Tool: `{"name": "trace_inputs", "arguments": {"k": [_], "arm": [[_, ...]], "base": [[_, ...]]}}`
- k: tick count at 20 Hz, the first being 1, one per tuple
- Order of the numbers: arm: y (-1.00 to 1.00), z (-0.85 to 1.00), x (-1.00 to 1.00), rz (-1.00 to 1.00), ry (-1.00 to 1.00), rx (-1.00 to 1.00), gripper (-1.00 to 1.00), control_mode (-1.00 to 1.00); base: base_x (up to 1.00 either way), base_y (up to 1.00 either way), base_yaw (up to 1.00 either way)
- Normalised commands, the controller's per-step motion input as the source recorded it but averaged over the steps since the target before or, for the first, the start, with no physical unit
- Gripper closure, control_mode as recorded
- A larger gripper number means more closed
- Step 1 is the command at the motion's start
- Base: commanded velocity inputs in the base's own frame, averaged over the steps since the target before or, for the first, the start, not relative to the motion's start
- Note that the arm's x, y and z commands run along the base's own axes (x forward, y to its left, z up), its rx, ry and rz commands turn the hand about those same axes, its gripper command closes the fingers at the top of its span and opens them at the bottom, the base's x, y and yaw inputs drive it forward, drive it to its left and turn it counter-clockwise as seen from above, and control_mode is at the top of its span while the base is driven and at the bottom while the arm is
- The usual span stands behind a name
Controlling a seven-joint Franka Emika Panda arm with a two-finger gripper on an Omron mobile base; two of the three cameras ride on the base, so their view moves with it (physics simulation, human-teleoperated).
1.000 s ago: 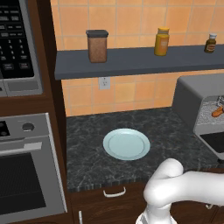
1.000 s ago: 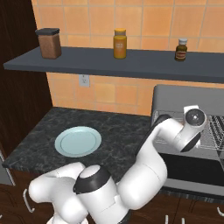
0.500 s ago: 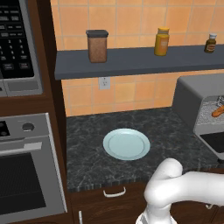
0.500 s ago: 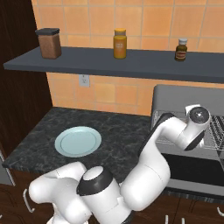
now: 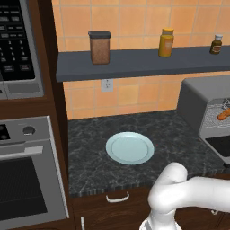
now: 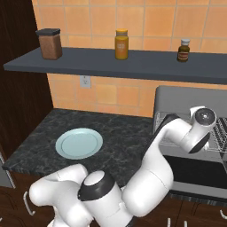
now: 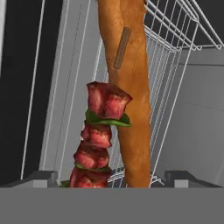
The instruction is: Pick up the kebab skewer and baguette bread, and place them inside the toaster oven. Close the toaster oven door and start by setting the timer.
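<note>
- Loading the toaster oven (image 6: 186, 99) looks like the step in hand: in the hand view the kebab skewer (image 7: 101, 135) lies at centre against the baguette bread (image 7: 131, 87), both on the wire rack (image 7: 175, 57) that fills the upper right.
- Judging from the two dark fingertips (image 7: 37, 178) set far apart at the bottom corners with the skewer loose between them, the gripper (image 7: 109, 181) is spread and grips nothing.
- Backing the hand out of the cavity seems the next need, then lifting the toaster oven door (image 6: 195, 170), lower right of the right base view, and turning the timer.
- The timer knob is not visible; the arm (image 6: 177, 133) covers the oven mouth.
- In the left base view the oven is cut off at the right edge, the baguette a small orange tip.
</note>
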Motion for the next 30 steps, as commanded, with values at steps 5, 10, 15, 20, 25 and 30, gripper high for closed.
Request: {"name": "trace_inputs", "arguments": {"k": [5,10,15,20,25,30], "arm": [[-0.25,0.09,-0.17,-0.02,0.00,0.05,-1.00,-1.00],[-0.02,0.16,-0.26,-0.29,0.00,0.23,-1.00,-1.00],[0.11,0.01,-0.49,-0.39,0.00,0.26,-1.00,-1.00],[0.38,0.00,-0.44,-0.44,-0.02,0.29,-1.00,-1.00],[0.33,-0.05,-0.42,-0.36,-0.17,0.34,-1.00,-1.00],[0.21,0.00,0.00,-0.27,-0.26,0.40,-1.00,-1.00]], "base": [[0.00,0.00,0.00],[0.00,0.00,0.00],[0.00,0.00,0.00],[0.00,0.00,0.00],[0.00,0.00,0.00],[0.00,0.00,0.00]]}}
